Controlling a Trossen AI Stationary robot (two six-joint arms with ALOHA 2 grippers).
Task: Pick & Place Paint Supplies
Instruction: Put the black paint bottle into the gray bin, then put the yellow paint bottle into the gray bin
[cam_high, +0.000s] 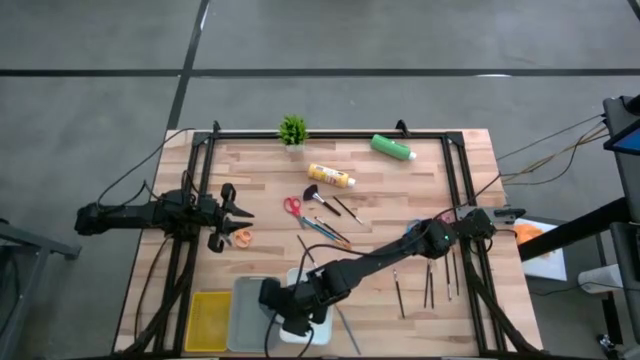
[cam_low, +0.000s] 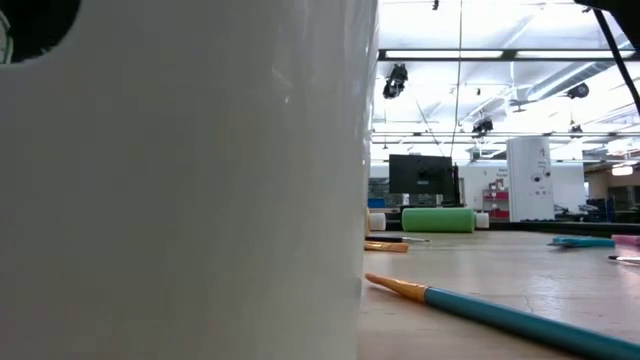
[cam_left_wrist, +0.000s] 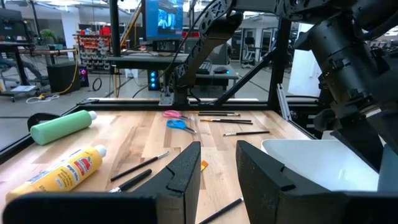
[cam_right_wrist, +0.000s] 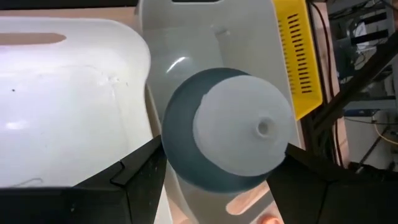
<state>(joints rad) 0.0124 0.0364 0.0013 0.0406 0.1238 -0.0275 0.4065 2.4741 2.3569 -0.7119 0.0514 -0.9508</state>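
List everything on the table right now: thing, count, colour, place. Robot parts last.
Potted plant: one, green, far edge, middle.
Green paint bottle: one, lying near the far right corner.
Yellow paint bottle: one, lying mid-table.
Grey-blue paint bottle: one, held between the right gripper's fingers over the trays.
Scissors: red pair mid-table; orange pair by the left gripper.
Brushes and pencils: several, dark, mid-table and on the right side.
Trays: yellow, grey, white, side by side at the near edge.
Left gripper: open, at the table's left edge.
Right gripper: closed on the grey-blue bottle, over the trays.
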